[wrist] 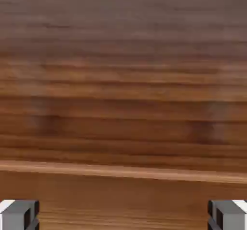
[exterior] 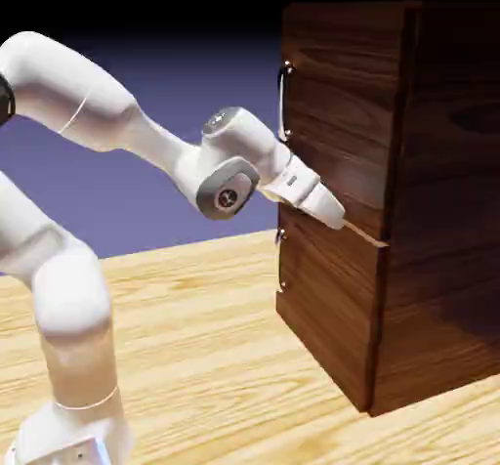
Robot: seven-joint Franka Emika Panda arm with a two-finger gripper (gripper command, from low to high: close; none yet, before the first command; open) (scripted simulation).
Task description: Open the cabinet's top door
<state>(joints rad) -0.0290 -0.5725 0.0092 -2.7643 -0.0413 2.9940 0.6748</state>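
White robot arm's gripper (exterior: 337, 217), fingers spread wide apart, seemingly pressed against the bottom edge of the top door (exterior: 337, 111) of a dark cabinet (exterior: 439, 209).

Tall boxy cabinet (exterior: 430, 209): dark brown, horizontal wood grain. Upper door panel (exterior: 337, 111): same grain; silver bar handle (exterior: 283, 102). Arm (exterior: 107, 111): white, grey joint cap. Tabletop (exterior: 195, 356): light yellowish wood grain. Finger tips (wrist: 19, 214): grey.

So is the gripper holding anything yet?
Nothing. The gripper is open, fingertips wide apart against the top door, well below its handle.
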